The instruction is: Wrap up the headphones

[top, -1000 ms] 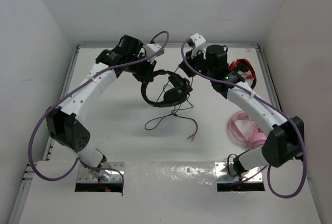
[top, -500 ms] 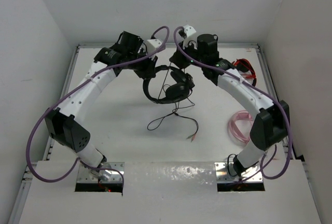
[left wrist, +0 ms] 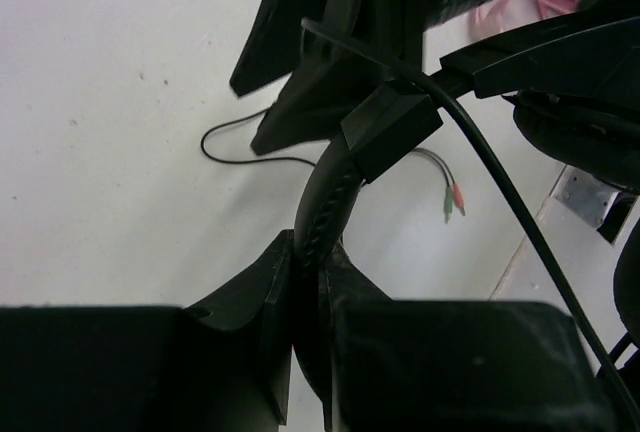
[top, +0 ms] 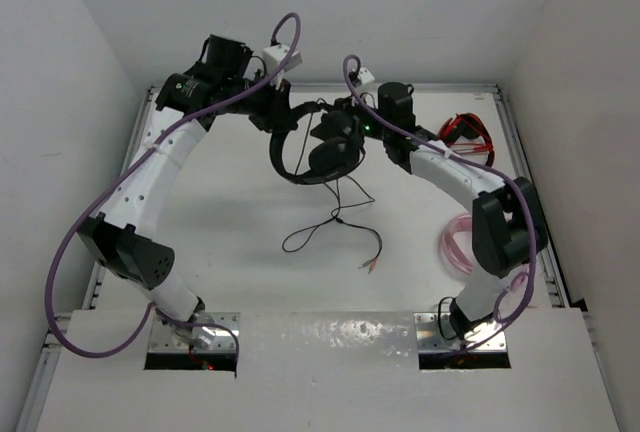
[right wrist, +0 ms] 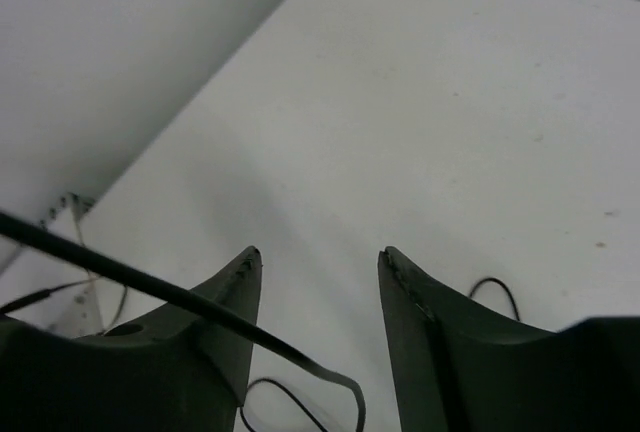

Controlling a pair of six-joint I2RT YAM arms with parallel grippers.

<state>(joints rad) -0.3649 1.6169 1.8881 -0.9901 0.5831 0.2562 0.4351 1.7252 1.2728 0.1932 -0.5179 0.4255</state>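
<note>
Pinching the headphones (left wrist: 325, 202) band is the left pincer (left wrist: 308, 254).

On my left-wrist feed the headphones (left wrist: 325, 202) show matt black headband padding with a stitched, leather-like grain, and the left gripper (left wrist: 305, 282) looks like smooth, dull black plastic. The right gripper (right wrist: 320, 257) reads to me as the same dark matt plastic, slightly rough along its tips, and the thin cable (right wrist: 150, 292) looks smooth and rubbery. From above I've got the table (top: 220, 212) flat matt white, the strip (top: 330, 337) at six o'clock glossy and reflective, and the pink headset (top: 465, 247) near four o'clock in shiny plastic.
</note>
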